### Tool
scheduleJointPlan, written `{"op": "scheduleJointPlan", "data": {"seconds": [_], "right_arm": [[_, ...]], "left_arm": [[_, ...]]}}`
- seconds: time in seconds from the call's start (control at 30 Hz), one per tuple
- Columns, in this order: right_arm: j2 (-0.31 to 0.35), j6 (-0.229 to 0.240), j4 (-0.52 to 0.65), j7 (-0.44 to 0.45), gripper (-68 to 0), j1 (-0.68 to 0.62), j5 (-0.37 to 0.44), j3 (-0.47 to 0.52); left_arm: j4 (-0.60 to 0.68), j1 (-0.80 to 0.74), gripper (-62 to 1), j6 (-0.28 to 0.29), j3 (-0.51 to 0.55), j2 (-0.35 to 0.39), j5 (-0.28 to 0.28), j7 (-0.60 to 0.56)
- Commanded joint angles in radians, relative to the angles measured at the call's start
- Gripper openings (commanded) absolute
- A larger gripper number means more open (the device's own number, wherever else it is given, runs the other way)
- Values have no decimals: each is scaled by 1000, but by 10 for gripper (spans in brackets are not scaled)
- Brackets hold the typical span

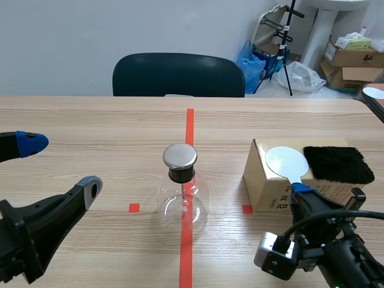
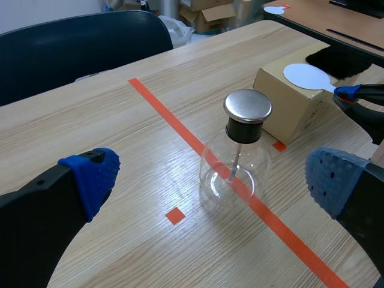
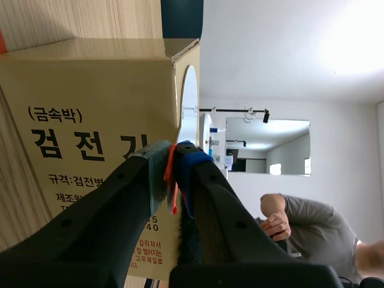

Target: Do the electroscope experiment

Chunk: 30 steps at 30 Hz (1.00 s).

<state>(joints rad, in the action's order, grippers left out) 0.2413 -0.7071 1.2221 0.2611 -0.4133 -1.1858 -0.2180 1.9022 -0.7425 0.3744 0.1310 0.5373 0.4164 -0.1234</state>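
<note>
Glass: found a flask with a metal cap upright at the middle of the table, astride the tape line and well apart from every edge. Judged it set there to lie within reach of both arms.

Found a cardboard box toward the right edge, near the flask but not touching it. Noted a black fur pad lying on the box's top and a white disc just beside it on the same top. Found the right gripper clamped on the disc's thin orange handle at the box's near edge. Judged that hold chosen to keep the pads off the disc face.

Found the left gripper spread wide and holding nothing, above the table toward its left edge, facing the flask. Judged it standing by.

Recorded a pale wood-grain tabletop, slightly glossy. Noted beyond the far edge a dark chair, a plain wall, stacked cartons and a tripod.
</note>
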Motion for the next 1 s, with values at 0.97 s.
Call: {"op": "scheduleJointPlan", "data": {"seconds": [0.97], "right_arm": [[11,-3,16,-39,-666,11,3,2]], "left_arm": [[20,-4,14,2,-7,-2,6,-14]]}}
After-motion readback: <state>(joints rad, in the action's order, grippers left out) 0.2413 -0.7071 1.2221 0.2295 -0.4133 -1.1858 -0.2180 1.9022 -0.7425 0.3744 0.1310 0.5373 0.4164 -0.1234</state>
